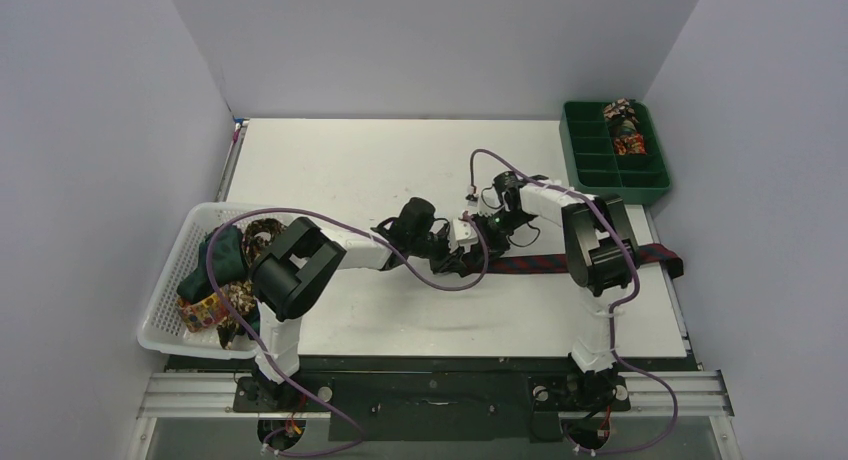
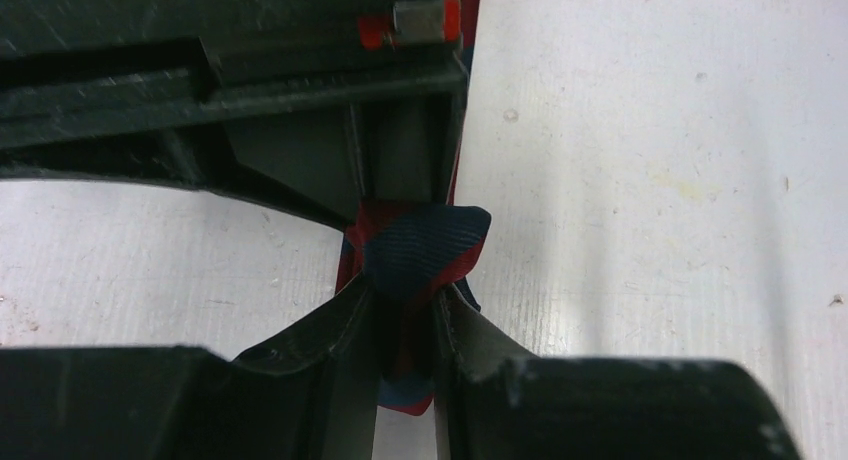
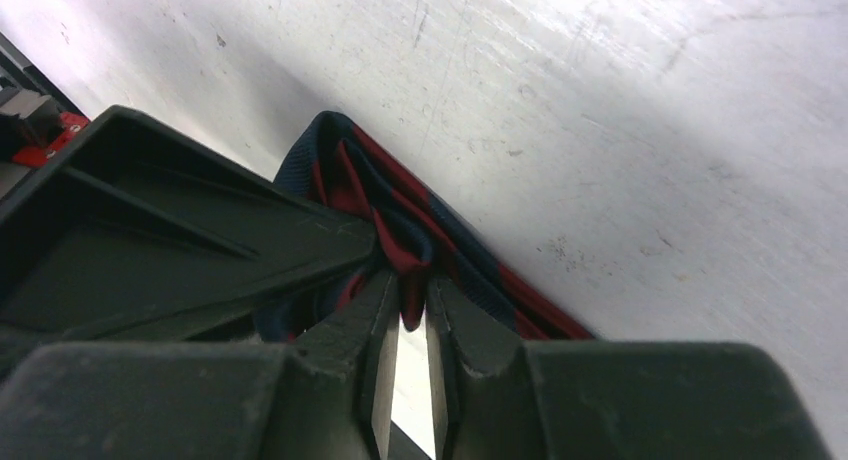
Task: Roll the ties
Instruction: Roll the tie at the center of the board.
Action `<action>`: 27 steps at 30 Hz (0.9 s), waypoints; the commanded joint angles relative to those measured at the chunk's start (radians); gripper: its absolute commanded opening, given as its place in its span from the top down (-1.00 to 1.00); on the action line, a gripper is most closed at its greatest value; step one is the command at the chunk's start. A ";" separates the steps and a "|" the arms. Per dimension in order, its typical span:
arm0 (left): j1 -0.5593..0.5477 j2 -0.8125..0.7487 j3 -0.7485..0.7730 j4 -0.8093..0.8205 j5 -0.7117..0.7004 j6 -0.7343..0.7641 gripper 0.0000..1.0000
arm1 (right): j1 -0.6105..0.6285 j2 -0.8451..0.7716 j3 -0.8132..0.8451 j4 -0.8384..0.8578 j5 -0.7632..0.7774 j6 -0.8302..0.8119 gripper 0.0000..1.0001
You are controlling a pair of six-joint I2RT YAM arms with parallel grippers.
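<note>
Nearest you, at the bottom of the overhead view, both arms rise from the near edge of the white table (image 1: 400, 170) and lean toward the middle of the frame, where their tools meet. At centre left, by the table's left edge, sits the white mesh basket (image 1: 165, 315) with a heap of loose ties (image 1: 215, 305) in it, dark green, brown-gold and multicoloured. The striped tie (image 1: 535, 265), navy with red diagonals, lies flat across the centre of the frame. It runs right from the tools, passes behind your right arm in that view, and ends at the table's right edge. Your left gripper (image 2: 405, 315) is nearly closed: at lower centre of its wrist view its two fingers (image 2: 325, 345) pinch a raised fold of the striped tie, with cloth bulging above the tips. Your right gripper (image 3: 405, 295) faces it from just beyond, filling the top of that view. In the right wrist view its jaws stand a narrow slit apart, with a red crease of the folded tie end tucked between the tips; you cannot tell whether they actually grip it. Farthest off, at the upper right of the overhead view, the green tray (image 1: 590, 170) holds rolled ties (image 1: 625, 130) in its right-hand compartments
</note>
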 commanded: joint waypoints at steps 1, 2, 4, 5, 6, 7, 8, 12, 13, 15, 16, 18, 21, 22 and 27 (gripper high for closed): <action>0.012 0.023 0.012 -0.160 0.006 0.056 0.67 | -0.051 -0.093 0.000 -0.040 0.010 -0.100 0.64; 0.012 0.024 0.013 -0.174 0.007 0.060 0.68 | -0.056 -0.098 0.007 -0.057 -0.004 -0.113 0.53; 0.012 0.027 0.019 -0.191 0.009 0.073 0.69 | -0.072 -0.115 0.015 -0.108 -0.033 -0.150 0.40; 0.013 0.030 0.025 -0.196 0.013 0.079 0.70 | -0.085 -0.125 0.016 -0.130 -0.045 -0.164 0.36; 0.013 0.031 0.035 -0.208 0.014 0.080 0.70 | -0.091 -0.130 0.018 -0.140 -0.069 -0.171 0.32; 0.013 0.034 0.038 -0.210 0.014 0.077 0.70 | -0.100 -0.141 0.017 -0.151 -0.081 -0.172 0.28; 0.013 0.035 0.043 -0.213 0.014 0.076 0.70 | -0.102 -0.144 0.019 -0.154 -0.100 -0.172 0.20; 0.011 0.043 0.059 -0.221 0.015 0.075 0.70 | -0.083 -0.143 0.035 -0.153 -0.159 -0.141 0.13; 0.010 0.045 0.062 -0.223 0.015 0.076 0.70 | -0.067 -0.134 0.039 -0.148 -0.161 -0.134 0.12; 0.009 0.048 0.065 -0.228 0.015 0.079 0.70 | -0.048 -0.119 0.037 -0.117 -0.154 -0.108 0.12; 0.010 0.049 0.067 -0.230 0.015 0.082 0.70 | -0.040 -0.109 0.034 -0.084 -0.139 -0.081 0.12; 0.010 0.048 0.068 -0.241 0.016 0.089 0.70 | -0.035 -0.088 0.030 -0.047 -0.109 -0.057 0.13; 0.010 0.046 0.069 -0.251 0.016 0.094 0.70 | -0.034 -0.056 0.041 -0.027 -0.087 -0.028 0.24; 0.009 0.047 0.072 -0.254 0.014 0.094 0.70 | -0.034 -0.047 0.043 -0.017 -0.088 -0.019 0.28; 0.009 0.049 0.076 -0.256 0.009 0.086 0.69 | -0.033 -0.038 0.043 0.008 -0.115 -0.003 0.89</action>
